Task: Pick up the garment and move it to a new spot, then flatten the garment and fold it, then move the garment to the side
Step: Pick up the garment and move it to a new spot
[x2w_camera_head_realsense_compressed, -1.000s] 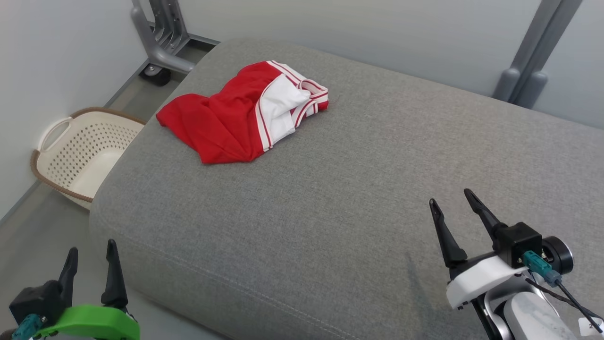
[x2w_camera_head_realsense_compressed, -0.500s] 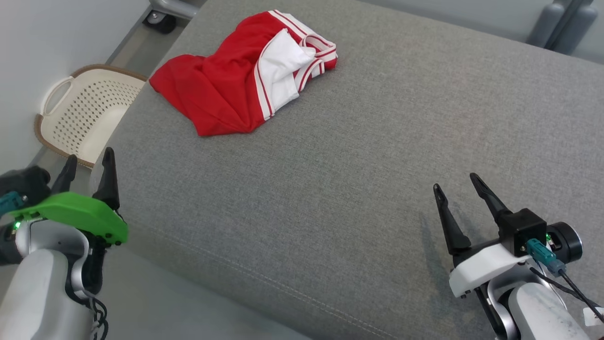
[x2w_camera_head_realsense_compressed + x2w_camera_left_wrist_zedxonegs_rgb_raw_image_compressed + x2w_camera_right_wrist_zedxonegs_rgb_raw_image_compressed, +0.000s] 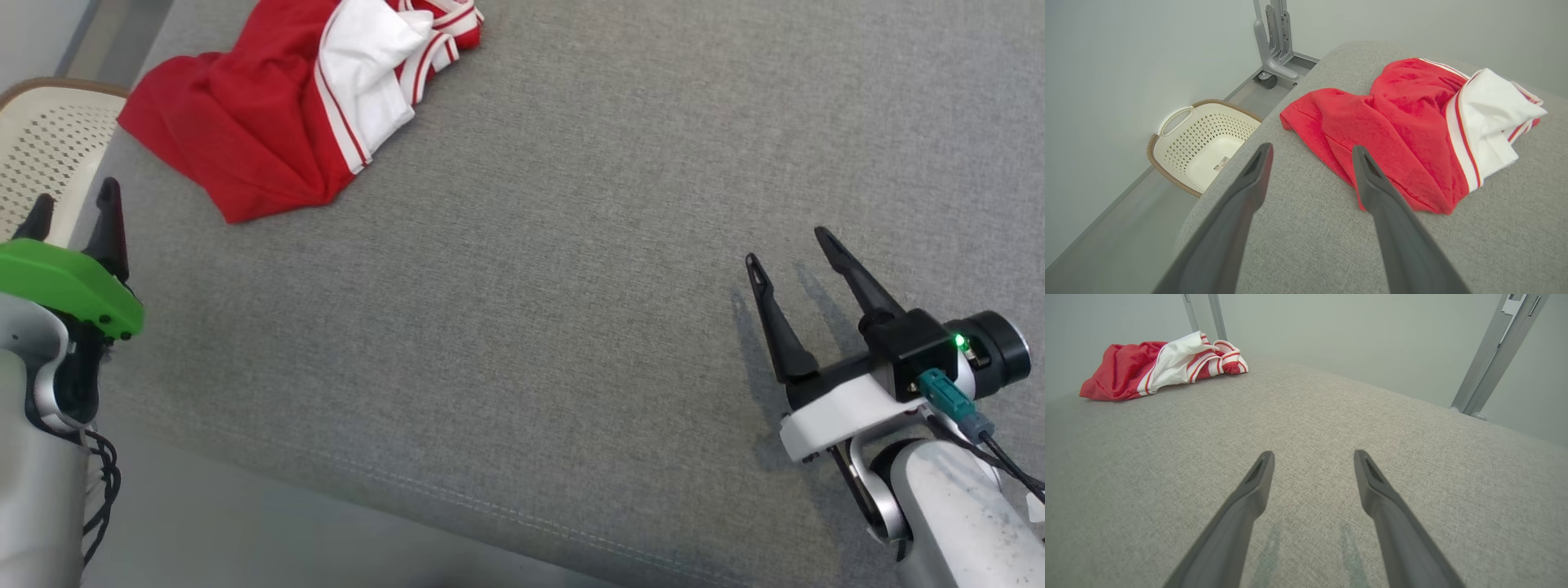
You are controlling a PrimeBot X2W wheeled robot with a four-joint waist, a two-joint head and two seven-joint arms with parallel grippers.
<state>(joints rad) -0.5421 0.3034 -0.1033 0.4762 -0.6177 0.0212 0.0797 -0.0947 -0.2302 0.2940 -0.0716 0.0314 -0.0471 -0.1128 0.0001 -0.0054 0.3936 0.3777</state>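
Observation:
The garment (image 3: 245, 131) lies crumpled at the far left of the grey cushion (image 3: 531, 286), red with a white panel and white-and-red striped trim. My left gripper (image 3: 73, 196) hangs open at the cushion's left edge, a short way in front of the garment and apart from it. In the left wrist view its fingers (image 3: 1311, 148) point at the near red edge of the garment (image 3: 1392, 122). My right gripper (image 3: 785, 247) stands open just above the cushion's near right part, nothing between its fingers (image 3: 1313, 453). The garment (image 3: 1126, 367) lies far off at the upper left there.
A cream perforated basket (image 3: 41, 139) (image 3: 1204, 139) stands on the floor left of the cushion, against the wall. Grey metal stands (image 3: 1274, 49) (image 3: 1490, 355) rise behind the cushion. Bare cushion stretches between the garment and my right gripper.
The head camera has tilted down and closer, so the whole picture shifted. My left arm has moved level from beyond the cushion's front corner to its left edge. The garment lies as before.

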